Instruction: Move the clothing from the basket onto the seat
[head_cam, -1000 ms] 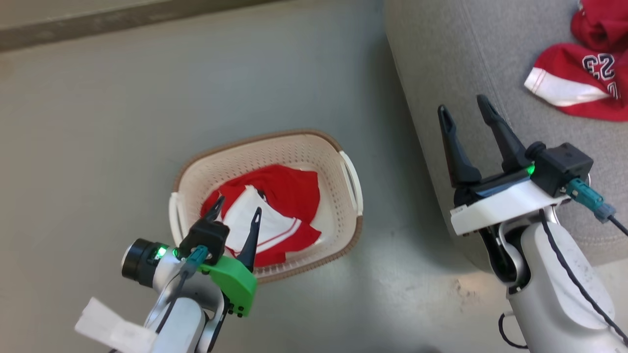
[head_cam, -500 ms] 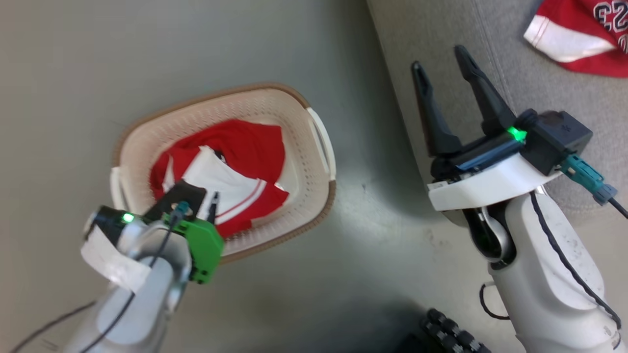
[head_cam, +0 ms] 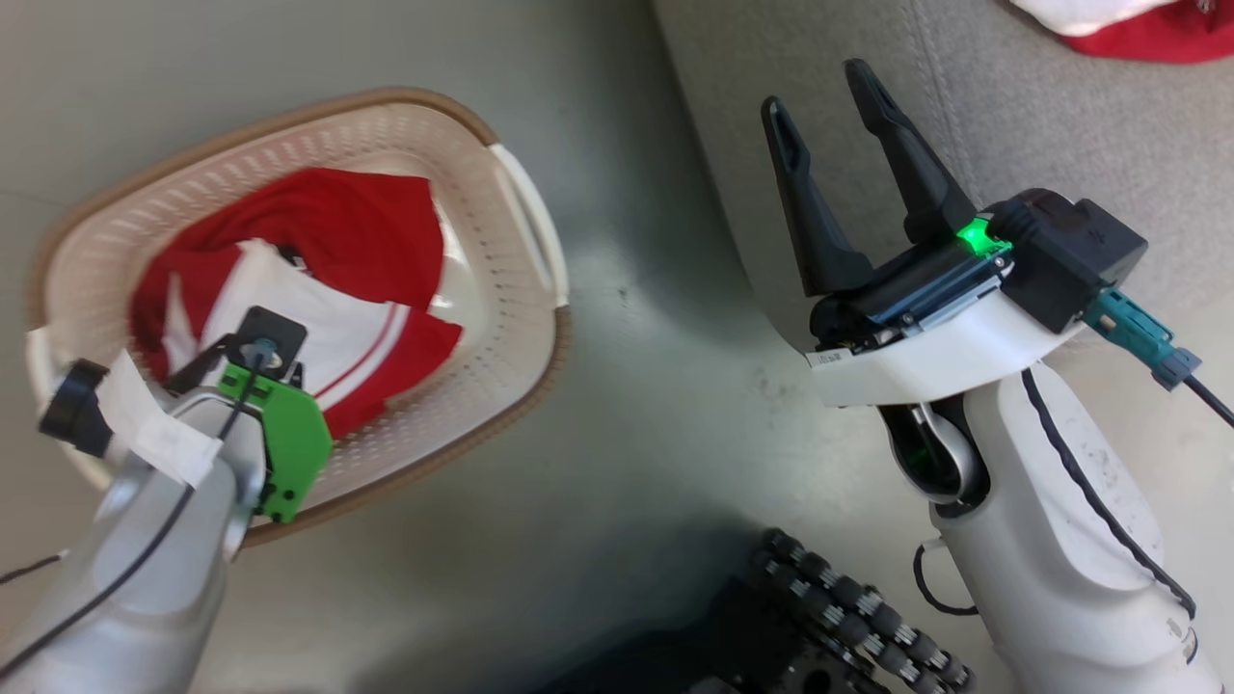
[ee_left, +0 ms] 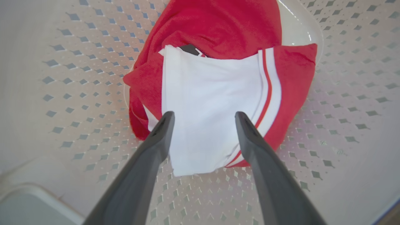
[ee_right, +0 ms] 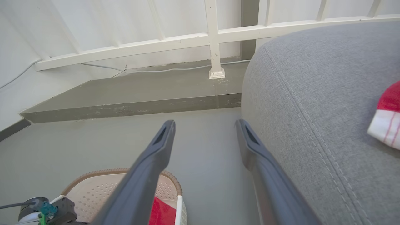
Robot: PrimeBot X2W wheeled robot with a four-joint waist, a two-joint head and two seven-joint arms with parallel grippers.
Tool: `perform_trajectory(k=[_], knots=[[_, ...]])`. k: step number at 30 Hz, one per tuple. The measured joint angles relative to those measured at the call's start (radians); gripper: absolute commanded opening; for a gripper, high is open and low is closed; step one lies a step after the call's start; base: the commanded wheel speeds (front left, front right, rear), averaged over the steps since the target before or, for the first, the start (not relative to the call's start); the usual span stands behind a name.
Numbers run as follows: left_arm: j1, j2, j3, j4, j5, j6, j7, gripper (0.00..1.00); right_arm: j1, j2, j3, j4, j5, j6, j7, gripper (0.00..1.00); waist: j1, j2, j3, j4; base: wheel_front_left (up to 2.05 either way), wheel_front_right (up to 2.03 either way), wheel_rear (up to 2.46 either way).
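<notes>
The cream basket (head_cam: 525,222) with its brown rim sits on the floor at the left. Red clothing (head_cam: 357,231) with a large white panel (ee_left: 206,93) lies crumpled in it. My left gripper (ee_left: 203,115) points down into the basket, open, its fingertips either side of the white panel; I cannot tell whether they touch the cloth. My right gripper (head_cam: 818,89) hangs open and empty at the grey seat's (head_cam: 1041,125) rounded edge. More red and white clothing (head_cam: 1138,39) lies on the seat at the top right, also seen as clothing (ee_right: 386,118) in the right wrist view.
The grey floor (head_cam: 627,386) runs between basket and seat. A raised step and a white railing (ee_right: 215,40) stand beyond. My base with its dark rollers (head_cam: 839,607) sits at the bottom, away from the basket.
The head camera has tipped down and shifted the whole picture. My left arm has swung over and down into the basket, fingers now pointing at the cloth. Both grippers stay open.
</notes>
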Motion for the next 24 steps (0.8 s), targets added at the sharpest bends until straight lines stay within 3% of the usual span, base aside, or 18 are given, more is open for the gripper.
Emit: perform_trajectory(k=[10, 22, 23, 24], knots=[[-0.048, 0.016, 0.004, 0.091, 0.019, -0.017, 0.041, 1.0, -0.017, 0.009, 0.017, 0.028, 0.025, -0.001, -0.01, 1.0, 0.0, 0.0, 0.078, -0.083, 0.0, 0.0, 0.0], [-0.098, 0.033, -0.022, 0.186, 0.049, -0.033, 0.104, 1.0, -0.034, 0.013, 0.032, 0.028, 0.076, -0.018, -0.011, 1.0, -0.0001, 0.0, 0.106, -0.105, 0.0, 0.0, 0.0], [-0.102, 0.032, -0.029, 0.192, 0.049, -0.034, 0.112, 0.42, -0.037, 0.013, 0.032, 0.022, 0.077, -0.019, -0.011, 1.0, -0.0001, 0.0, 0.107, -0.105, 0.0, 0.0, 0.0], [-0.106, 0.03, -0.033, 0.194, 0.049, -0.034, 0.114, 0.0, -0.038, 0.013, 0.032, 0.02, 0.077, -0.019, -0.011, 1.0, -0.0001, 0.0, 0.108, -0.105, 0.0, 0.0, 0.0]])
